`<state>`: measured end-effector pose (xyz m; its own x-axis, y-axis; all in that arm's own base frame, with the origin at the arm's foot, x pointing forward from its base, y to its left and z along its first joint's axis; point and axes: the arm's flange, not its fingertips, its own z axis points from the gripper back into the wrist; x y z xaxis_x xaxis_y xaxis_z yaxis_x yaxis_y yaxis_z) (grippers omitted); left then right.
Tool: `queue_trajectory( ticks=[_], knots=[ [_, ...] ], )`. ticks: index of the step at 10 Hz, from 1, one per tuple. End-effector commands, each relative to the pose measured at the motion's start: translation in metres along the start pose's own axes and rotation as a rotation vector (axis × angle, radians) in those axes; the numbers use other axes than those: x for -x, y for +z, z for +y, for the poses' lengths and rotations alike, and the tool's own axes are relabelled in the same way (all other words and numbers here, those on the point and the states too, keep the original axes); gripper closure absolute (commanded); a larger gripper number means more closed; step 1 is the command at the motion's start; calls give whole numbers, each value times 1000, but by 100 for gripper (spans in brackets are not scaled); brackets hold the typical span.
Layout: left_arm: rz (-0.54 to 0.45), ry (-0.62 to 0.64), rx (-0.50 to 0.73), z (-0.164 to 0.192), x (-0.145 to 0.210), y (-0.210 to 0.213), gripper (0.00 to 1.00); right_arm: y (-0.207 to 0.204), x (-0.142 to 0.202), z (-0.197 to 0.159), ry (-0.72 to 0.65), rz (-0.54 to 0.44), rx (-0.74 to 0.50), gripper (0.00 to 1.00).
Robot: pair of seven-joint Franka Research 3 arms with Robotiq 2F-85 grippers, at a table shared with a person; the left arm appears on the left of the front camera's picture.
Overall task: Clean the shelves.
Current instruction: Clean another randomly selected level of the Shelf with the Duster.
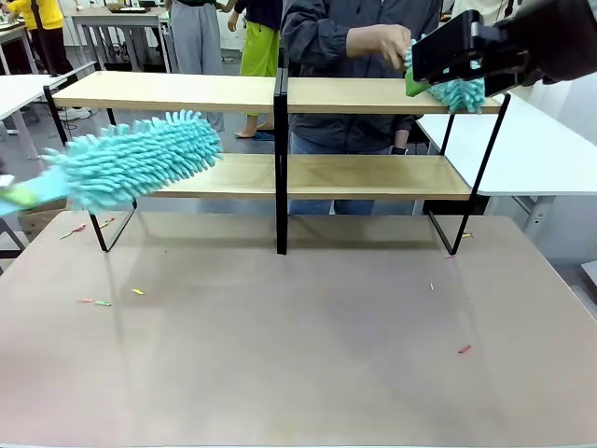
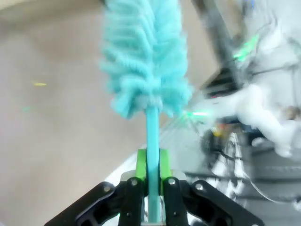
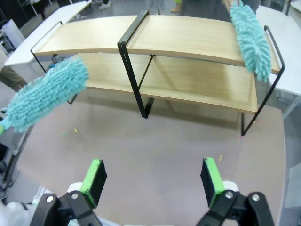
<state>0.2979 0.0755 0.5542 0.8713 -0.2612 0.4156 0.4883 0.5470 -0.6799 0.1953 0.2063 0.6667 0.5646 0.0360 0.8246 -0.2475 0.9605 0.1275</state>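
Note:
The shelves (image 1: 168,91) stand across the far half of the table, two light-wood boards on a black frame, and are seen from above in the right wrist view (image 3: 188,37). My left gripper (image 2: 151,162) is shut on the thin handle of a fluffy teal duster (image 2: 141,52). Its head (image 1: 131,163) hangs in front of the lower board's left end (image 3: 44,99). A person's hand (image 1: 378,42) holds a second teal duster (image 1: 457,91) on the top board's right end (image 3: 249,40). High above the table, my right gripper (image 3: 153,176) is open and holds nothing.
Small coloured scraps (image 1: 93,301) lie on the tan tabletop (image 1: 298,355), another (image 1: 464,349) at the right. White tables (image 1: 546,149) flank the shelves. My right arm's black wrist (image 1: 485,47) hangs at the top right, near the person's duster.

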Motion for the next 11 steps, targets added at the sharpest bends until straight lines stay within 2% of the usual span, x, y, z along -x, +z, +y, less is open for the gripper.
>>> queue_trajectory(
  ticks=[1, 2, 3, 4, 5, 6, 7, 8, 9, 10, 11],
  knots=[
    [186, -131, 234, 6, 26, 79, 88, 1, -1, -1, -2, -6, 10, 0],
    [174, -214, 291, 7, 46, 107, 88, 1, -1, -1, -2, -6, 10, 0],
    [117, -252, 324, 6, 61, 130, 88, 1, -1, -1, -2, -6, 10, 0],
    [-41, -245, 352, 6, 71, 157, 88, 1, -1, -1, -2, -6, 10, 0],
    [-285, -135, 342, 10, 75, 187, 88, 1, -1, -1, -2, -6, 10, 0],
    [-386, -60, 318, 15, 74, 201, 88, 1, -1, -1, -2, -6, 10, 0],
    [-457, -15, 348, 23, 76, 216, 88, 1, -1, -1, -2, -6, 10, 0],
    [-510, -17, 423, 35, 79, 229, 88, 1, -1, -1, -2, -6, 10, 0],
    [-583, 50, 524, 55, 80, 239, 88, 1, -1, -1, -2, -6, 10, 0],
    [-450, -9, 348, 36, 92, 227, 88, 1, -1, -1, -2, -6, 10, 0],
    [-450, -9, 348, 36, 92, 227, 88, 1, -1, -1, -2, -6, 10, 0]
  ],
)
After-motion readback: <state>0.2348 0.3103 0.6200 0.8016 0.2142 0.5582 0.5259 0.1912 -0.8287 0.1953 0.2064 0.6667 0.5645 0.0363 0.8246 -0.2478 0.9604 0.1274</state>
